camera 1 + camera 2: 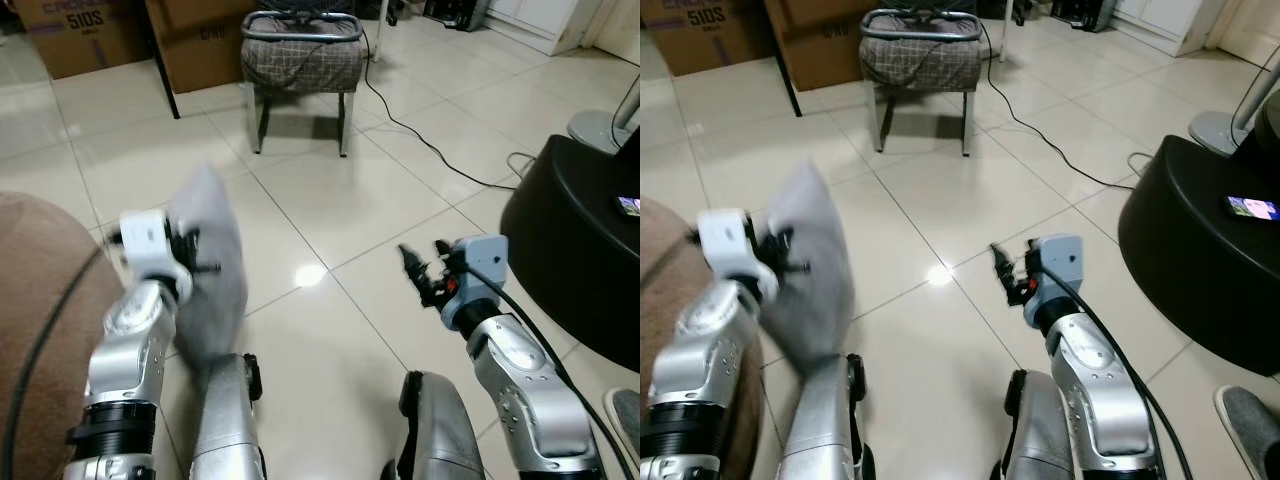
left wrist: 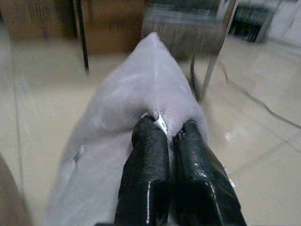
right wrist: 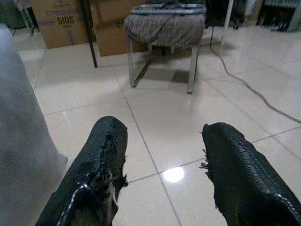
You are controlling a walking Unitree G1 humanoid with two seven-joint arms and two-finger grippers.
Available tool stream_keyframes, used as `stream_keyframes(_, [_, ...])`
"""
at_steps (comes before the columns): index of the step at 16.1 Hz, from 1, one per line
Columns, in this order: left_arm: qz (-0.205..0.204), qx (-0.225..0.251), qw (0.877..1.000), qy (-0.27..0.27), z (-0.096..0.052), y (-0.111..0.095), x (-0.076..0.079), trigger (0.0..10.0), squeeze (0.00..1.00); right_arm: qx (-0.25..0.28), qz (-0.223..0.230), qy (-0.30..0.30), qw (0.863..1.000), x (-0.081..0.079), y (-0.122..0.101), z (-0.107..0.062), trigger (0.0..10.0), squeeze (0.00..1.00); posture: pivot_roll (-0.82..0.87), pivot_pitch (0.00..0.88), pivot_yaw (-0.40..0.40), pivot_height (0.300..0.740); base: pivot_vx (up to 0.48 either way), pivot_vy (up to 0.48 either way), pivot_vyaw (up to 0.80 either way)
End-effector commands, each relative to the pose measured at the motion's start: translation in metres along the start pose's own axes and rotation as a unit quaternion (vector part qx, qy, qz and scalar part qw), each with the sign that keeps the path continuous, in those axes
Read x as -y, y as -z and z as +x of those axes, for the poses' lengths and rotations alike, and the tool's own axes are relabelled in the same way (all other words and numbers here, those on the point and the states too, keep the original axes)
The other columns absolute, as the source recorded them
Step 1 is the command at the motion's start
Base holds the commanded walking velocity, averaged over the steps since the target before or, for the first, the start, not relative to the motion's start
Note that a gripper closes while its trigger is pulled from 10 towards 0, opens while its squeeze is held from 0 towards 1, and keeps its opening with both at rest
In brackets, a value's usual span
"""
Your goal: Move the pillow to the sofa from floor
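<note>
A pale grey pillow (image 1: 212,265) hangs off the floor at my left, blurred in the eye views. My left gripper (image 1: 196,256) is shut on the pillow (image 2: 136,99), its two black fingers (image 2: 146,160) pinching the fabric by a small white tag. The brown sofa (image 1: 40,300) curves along the left edge, just beside my left arm. My right gripper (image 1: 420,262) is held out over the tiles at the right, open with nothing between its fingers (image 3: 225,165). The pillow's edge (image 3: 21,132) also shows in the right wrist view.
A metal-framed stool with a plaid cushion (image 1: 300,55) stands ahead, with cardboard boxes (image 1: 85,35) behind it. A black cable (image 1: 420,140) trails across the tiles. A round black table (image 1: 580,240) with a phone (image 1: 629,206) sits at the right. A slipper (image 1: 625,415) lies at the lower right.
</note>
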State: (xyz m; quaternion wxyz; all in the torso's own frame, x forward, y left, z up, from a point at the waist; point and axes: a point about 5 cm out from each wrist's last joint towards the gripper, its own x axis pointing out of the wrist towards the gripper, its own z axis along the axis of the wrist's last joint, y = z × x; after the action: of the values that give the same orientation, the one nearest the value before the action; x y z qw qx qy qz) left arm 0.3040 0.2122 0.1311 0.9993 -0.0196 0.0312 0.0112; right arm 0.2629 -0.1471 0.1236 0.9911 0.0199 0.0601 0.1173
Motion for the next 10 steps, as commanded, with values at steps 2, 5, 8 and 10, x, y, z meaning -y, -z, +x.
stream_keyframes(2, [0.078, 0.065, 0.995, 0.020, -0.012, -0.026, 0.017, 10.0, 0.00, 0.014, -0.017, -0.003, 1.000, -0.004, -0.005, 0.001, 10.0, 0.00, 0.01, 0.000, 0.017, 0.580, 0.000, 0.000, 0.00])
stream_keyframes(5, [0.093, 0.083, 0.992, 0.014, -0.023, -0.029, 0.032, 10.0, 0.00, 0.014, -0.016, -0.001, 1.000, -0.003, -0.003, 0.002, 10.0, 0.00, 0.03, 0.000, 0.000, 0.610, 0.000, 0.000, 0.00])
stream_keyframes(8, [0.106, 0.082, 0.991, 0.009, -0.026, -0.030, 0.038, 10.0, 0.00, 0.019, -0.023, -0.010, 0.999, -0.007, -0.005, 0.008, 10.0, 0.00, 0.04, 0.000, -0.020, 0.640, 0.000, 0.000, 0.00])
stream_keyframes(10, [0.117, 0.082, 0.990, -0.010, -0.026, -0.029, 0.032, 10.0, 0.00, 0.019, -0.028, -0.016, 0.999, -0.008, -0.004, 0.012, 10.0, 0.00, 0.05, 0.000, -0.031, 0.665, 0.000, 0.000, 0.00])
